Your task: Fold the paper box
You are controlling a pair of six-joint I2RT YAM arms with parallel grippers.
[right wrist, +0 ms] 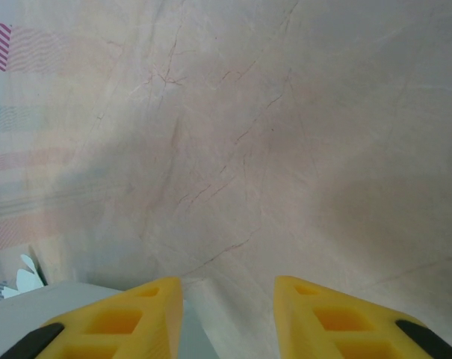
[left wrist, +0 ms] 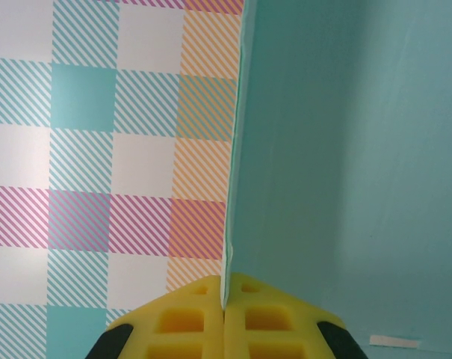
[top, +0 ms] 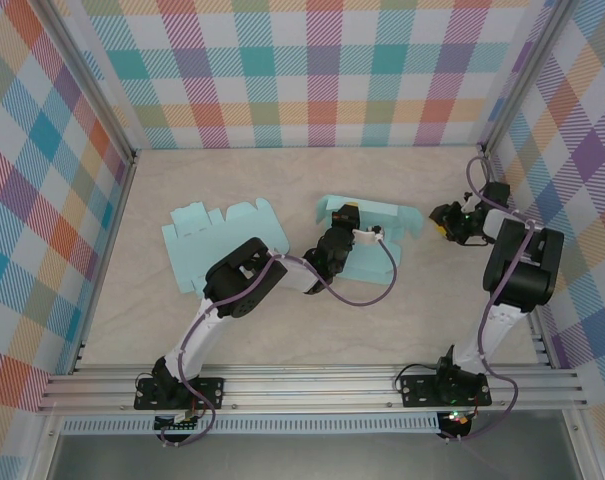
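Left wrist view has my left jaws pinched shut on the thin edge of one teal wall of the paper box [left wrist: 345, 149], which sits in the middle of the table [top: 282, 175], just right of a second flat sheet [top: 222, 235]; how far it is folded I can't quite tell from above. My right jaws hang half-open on nothing, well apart from the box. Unbraced, the box may drag, or its wall may tear, if I pull.

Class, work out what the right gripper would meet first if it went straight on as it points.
Probably the bare beige marbled tabletop: nothing lies ahead of the open right gripper, though depth is unclear.
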